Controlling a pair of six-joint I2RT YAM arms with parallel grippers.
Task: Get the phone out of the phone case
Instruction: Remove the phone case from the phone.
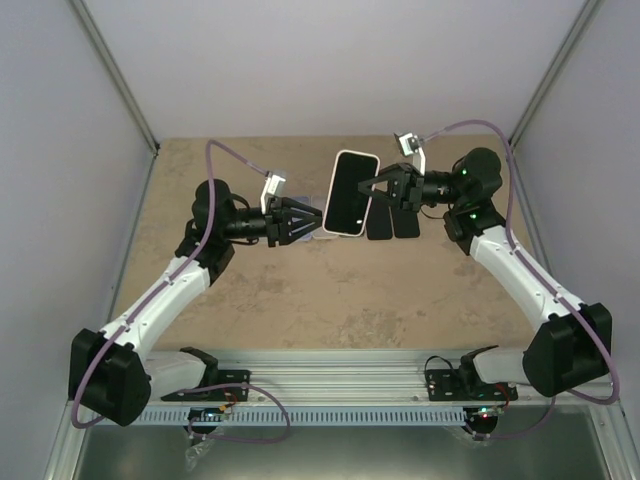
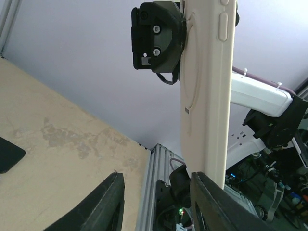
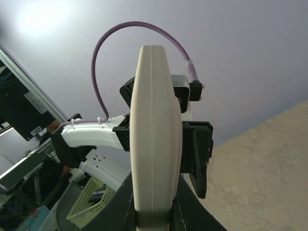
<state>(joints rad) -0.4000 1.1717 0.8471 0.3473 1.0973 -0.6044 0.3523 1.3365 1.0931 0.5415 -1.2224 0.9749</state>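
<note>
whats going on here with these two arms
The right gripper is shut on the white phone case and holds it up off the table, between the two arms. The left gripper is open right beside the case and is not gripping it. The phone is in the case, not yet taken out.

Grips a cream phone case (image 3: 153, 134) at its lower end with the right gripper (image 3: 155, 211), dark fingers (image 3: 124, 211) pressed to both faces. Holds it upright, edge-on to the lens, seam down the middle. Behind, faces the white left arm (image 3: 91, 134), black wrist parts flanking the case, purple cable (image 3: 144, 23) looping overhead. Lower right, tan table (image 3: 269, 159); lower left, pale mesh basket (image 3: 91, 204).
</note>
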